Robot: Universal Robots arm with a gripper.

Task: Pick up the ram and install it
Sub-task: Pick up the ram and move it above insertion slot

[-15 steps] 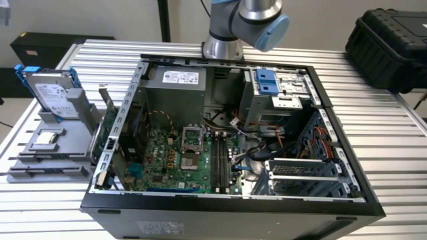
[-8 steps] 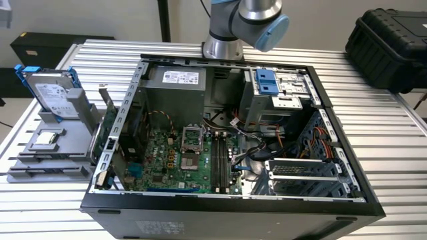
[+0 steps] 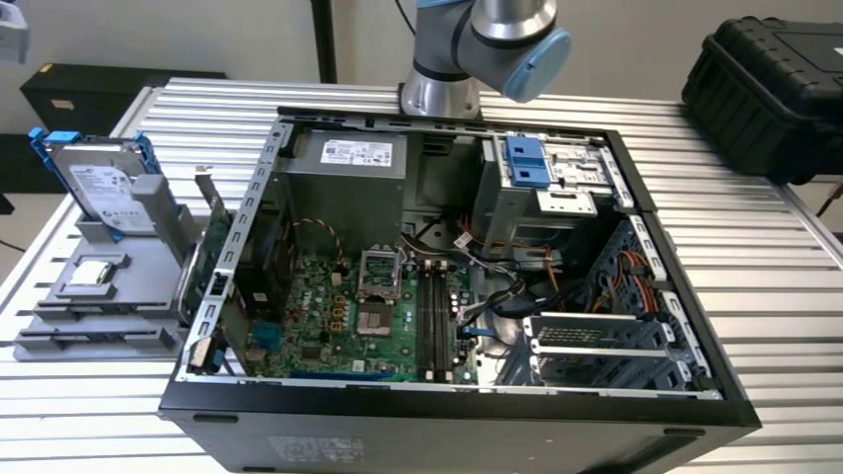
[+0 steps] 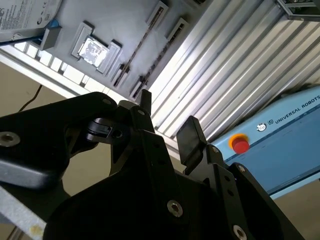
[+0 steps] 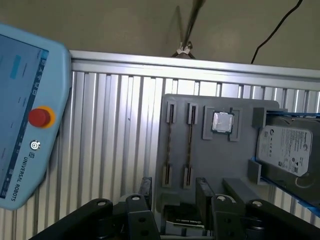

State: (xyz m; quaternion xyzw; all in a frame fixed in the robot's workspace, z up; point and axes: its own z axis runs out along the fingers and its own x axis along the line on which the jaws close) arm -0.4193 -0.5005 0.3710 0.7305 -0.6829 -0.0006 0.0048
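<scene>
In the exterior view my arm (image 3: 495, 30) rises at the top centre of the frame, behind the open computer case (image 3: 461, 410) lying on the ribbed bench (image 3: 751, 227). The grey tray (image 3: 145, 267) sits at the exterior view's left. The wrist views bring in my pincer (image 5: 173, 182): its two black fingers (image 5: 202, 187) stand wide apart, holding nothing, with bench and tray far beyond the gap. They also bring in a pale blue pendant (image 5: 25, 115) with a red button (image 5: 39, 117). The ram (image 5: 169, 145) stands on edge in a slotted holder of the tray, a thin dark strip. A second strip (image 5: 189, 145) stands in the holder just beside it, near a square chip (image 5: 222, 122) and the hard drive (image 5: 285, 150). In the first wrist view the ram lies in line with my pincer's gap, well apart from the fingertips. Edge-on, its chips and label cannot be made out.
</scene>
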